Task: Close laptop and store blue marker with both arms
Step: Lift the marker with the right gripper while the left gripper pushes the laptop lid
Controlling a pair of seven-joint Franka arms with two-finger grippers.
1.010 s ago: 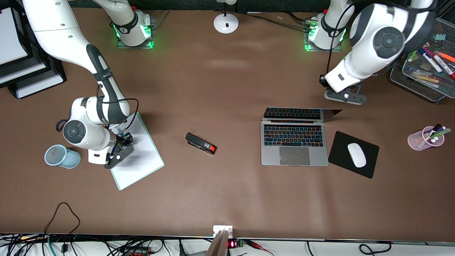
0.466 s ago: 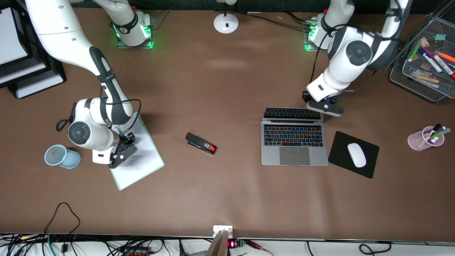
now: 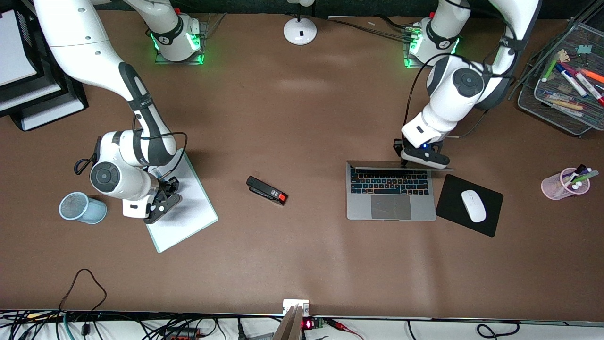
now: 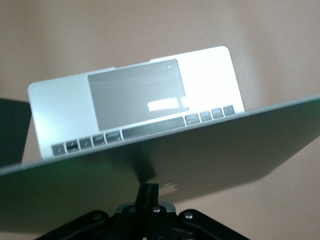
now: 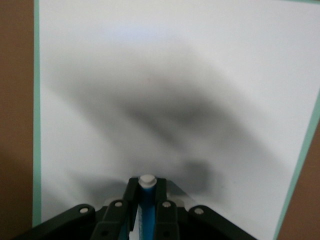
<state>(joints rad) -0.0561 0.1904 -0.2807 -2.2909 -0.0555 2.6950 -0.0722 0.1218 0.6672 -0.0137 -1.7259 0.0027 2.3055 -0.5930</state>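
Observation:
The laptop [image 3: 390, 208] lies open, and its lid stands about upright, edge-on in the front view. My left gripper [image 3: 419, 159] is at the lid's top edge with its fingers shut. In the left wrist view its closed tips [image 4: 149, 189] touch the grey back of the lid [image 4: 225, 145], by the pale logo. The keys and trackpad show past the lid's edge. My right gripper [image 3: 163, 200] is over the white mint-edged clipboard [image 3: 188, 219]. It is shut on the blue marker [image 5: 147, 202], whose white end sticks out between the fingers [image 5: 131, 192].
A black stapler [image 3: 267, 190] lies mid-table. A white mouse [image 3: 473, 205] sits on a black pad [image 3: 450, 189] beside the laptop. A pink cup of pens [image 3: 552, 186] and a wire tray of markers [image 3: 561, 106] are at the left arm's end. A light-blue mesh cup [image 3: 81, 208] lies beside the clipboard.
My left arm came down to the laptop and pushed its lid from leaning back to about upright. My right gripper with the marker has barely shifted over the clipboard.

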